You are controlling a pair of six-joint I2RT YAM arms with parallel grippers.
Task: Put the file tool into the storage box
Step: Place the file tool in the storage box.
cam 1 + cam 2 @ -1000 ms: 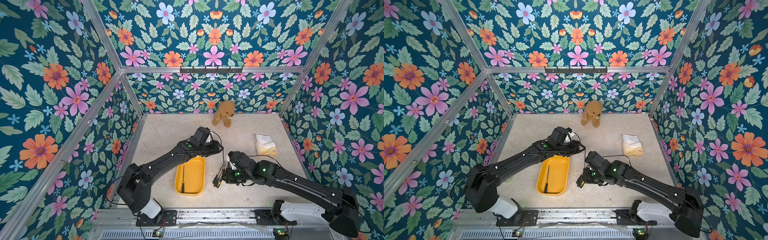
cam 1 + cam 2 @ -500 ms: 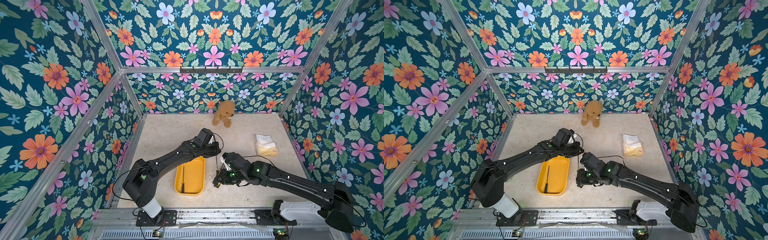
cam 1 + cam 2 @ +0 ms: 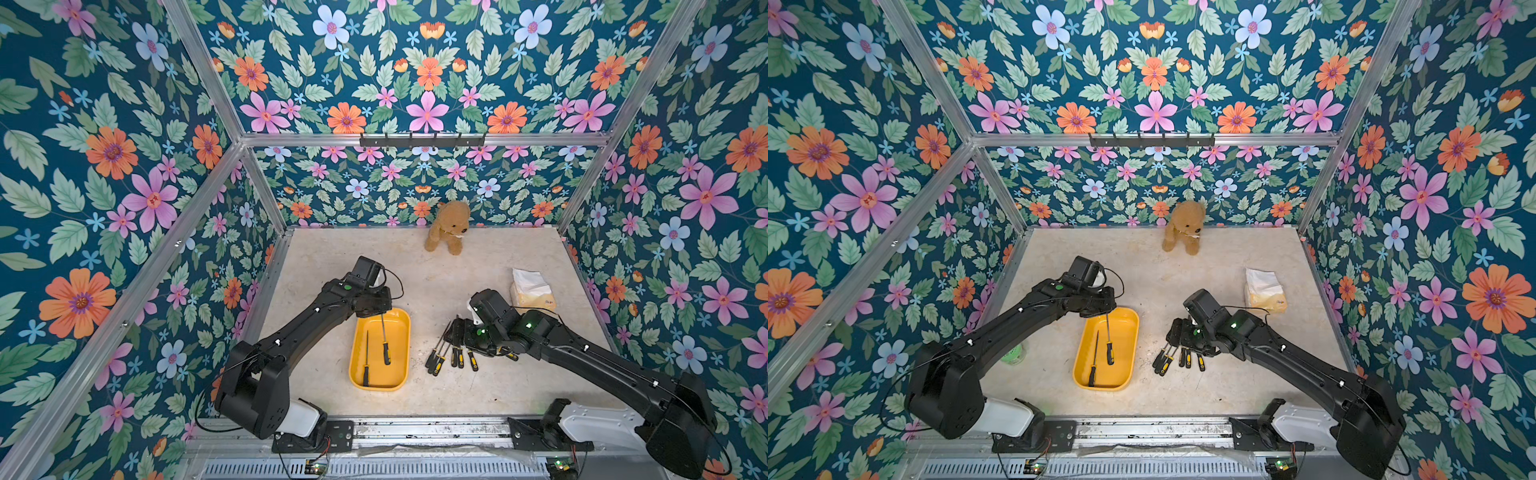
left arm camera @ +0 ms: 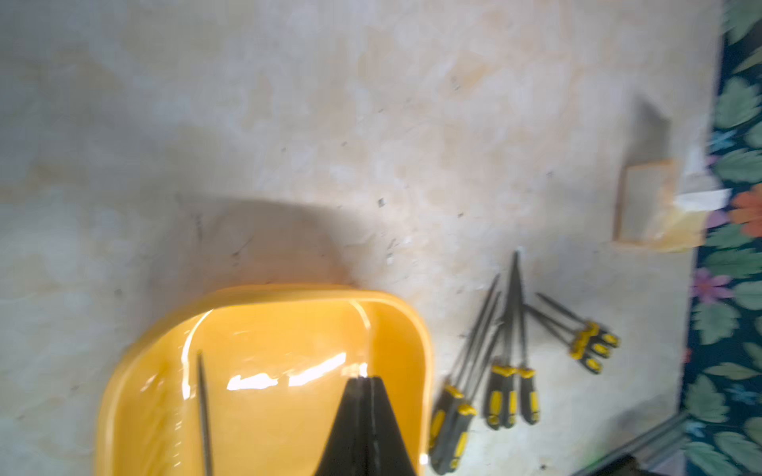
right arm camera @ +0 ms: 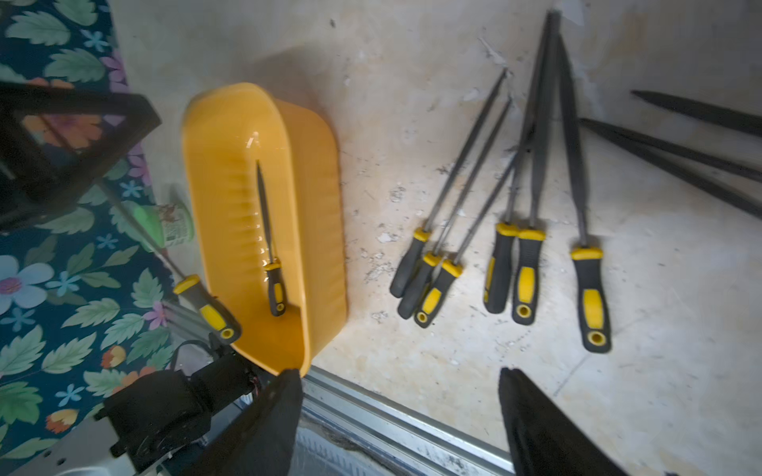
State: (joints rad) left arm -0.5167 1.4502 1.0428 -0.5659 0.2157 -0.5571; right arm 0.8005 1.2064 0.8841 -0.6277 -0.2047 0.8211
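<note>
Now a handover is done: the left gripper [image 3: 381, 313], half open a second ago, has pinched fully shut on the bare steel end of a slim file tool with black-and-yellow rubber handle [image 3: 386, 353], and the right gripper [image 5: 399, 371], which carried it clamped, has sprung wide and holds nothing. The file tool hangs handle-down over the shallow yellow plastic storage box [image 3: 397, 368], at the box's 12 o'clock end, seemingly not yet resting inside. A second matching file [image 3: 366, 353] lies flat in the box toward 9 o'clock. Loose files [image 3: 455, 355] fan on the beige table [image 3: 457, 395] at 3 o'clock of the box, under the right gripper. Judgement: only lowering and release remain for this file; the right arm is free to pick the next
</note>
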